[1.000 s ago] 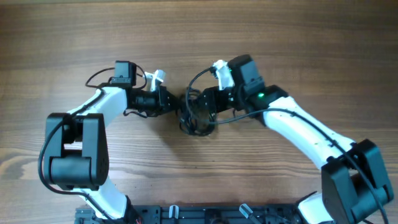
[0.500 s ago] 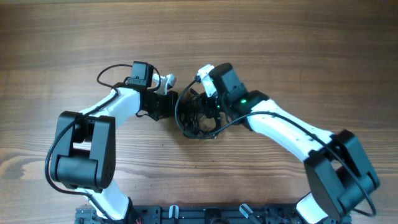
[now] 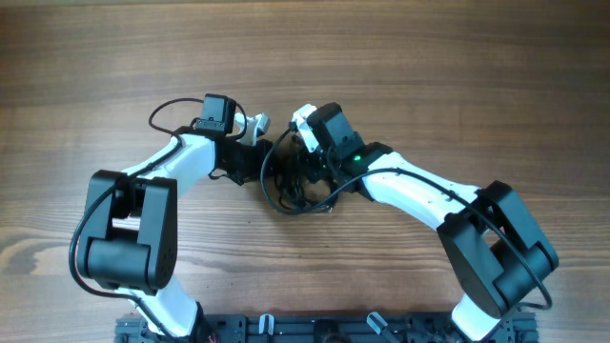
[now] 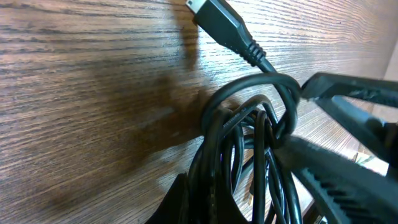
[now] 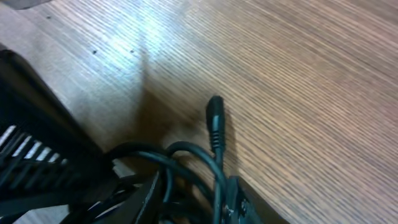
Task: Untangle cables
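Overhead, the knotted cables (image 3: 291,186) are lying on the surface (image 3: 457,76) between both arms, the left hand (image 3: 259,157) clamping them, seemingly as an anchor, while the right hand (image 3: 303,170), fingers (image 4: 348,93) apart, is straddling a loop (image 4: 249,86) to tug.

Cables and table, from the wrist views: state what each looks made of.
The cables: probably a black rubber or soft plastic jacket; smooth, slight sheen, bending in tight loops. Their plug: moulded black plastic, matte, with a ribbed strain relief. The table: wood or wood-look laminate; brown grain lines, soft glare.
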`<state>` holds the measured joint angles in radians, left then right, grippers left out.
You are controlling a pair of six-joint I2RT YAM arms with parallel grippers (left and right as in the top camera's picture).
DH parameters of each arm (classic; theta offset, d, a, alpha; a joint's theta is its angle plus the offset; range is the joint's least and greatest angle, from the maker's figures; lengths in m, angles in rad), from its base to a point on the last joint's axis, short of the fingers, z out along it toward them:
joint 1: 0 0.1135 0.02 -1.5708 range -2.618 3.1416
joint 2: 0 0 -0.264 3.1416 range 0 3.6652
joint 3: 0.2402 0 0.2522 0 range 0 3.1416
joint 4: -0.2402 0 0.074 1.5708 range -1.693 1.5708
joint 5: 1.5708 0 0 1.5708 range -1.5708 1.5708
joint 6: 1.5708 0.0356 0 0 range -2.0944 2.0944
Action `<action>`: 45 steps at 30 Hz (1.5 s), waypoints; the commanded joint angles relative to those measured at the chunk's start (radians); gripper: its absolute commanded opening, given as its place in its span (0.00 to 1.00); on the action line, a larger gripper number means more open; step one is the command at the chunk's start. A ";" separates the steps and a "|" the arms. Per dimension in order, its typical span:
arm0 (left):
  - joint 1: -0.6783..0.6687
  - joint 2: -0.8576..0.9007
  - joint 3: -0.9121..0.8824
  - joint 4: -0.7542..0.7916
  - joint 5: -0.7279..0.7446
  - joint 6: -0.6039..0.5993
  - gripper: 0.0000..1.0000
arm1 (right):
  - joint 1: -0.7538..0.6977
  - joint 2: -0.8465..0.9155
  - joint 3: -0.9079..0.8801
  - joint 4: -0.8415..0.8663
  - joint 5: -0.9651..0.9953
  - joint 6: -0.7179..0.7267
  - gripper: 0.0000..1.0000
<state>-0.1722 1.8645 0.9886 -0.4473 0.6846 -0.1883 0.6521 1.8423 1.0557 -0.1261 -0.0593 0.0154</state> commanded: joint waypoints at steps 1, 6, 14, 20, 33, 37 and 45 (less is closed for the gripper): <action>-0.006 0.010 -0.004 -0.005 -0.084 0.023 0.04 | 0.002 0.033 0.016 -0.009 0.040 -0.015 0.37; -0.006 0.010 -0.004 -0.006 -0.084 0.023 0.04 | 0.002 0.034 0.016 -0.032 0.039 -0.015 0.34; -0.006 0.010 -0.004 -0.005 -0.084 0.023 0.04 | 0.003 -0.023 0.050 -0.055 0.001 -0.048 0.46; -0.006 0.010 -0.004 -0.005 -0.073 0.023 0.04 | 0.003 -0.023 0.047 -0.138 -0.069 -0.098 0.29; -0.006 0.010 -0.004 -0.005 -0.073 0.023 0.04 | 0.003 0.068 0.047 -0.098 -0.008 -0.120 0.33; -0.006 0.010 -0.004 -0.010 -0.073 0.023 0.04 | 0.003 0.098 0.047 -0.110 0.026 -0.137 0.29; -0.006 0.009 -0.004 -0.012 -0.073 0.023 0.04 | 0.003 0.099 0.047 -0.141 0.066 -0.172 0.22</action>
<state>-0.1749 1.8645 0.9886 -0.4484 0.6746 -0.1883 0.6540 1.8984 1.1027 -0.2386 -0.0063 -0.1356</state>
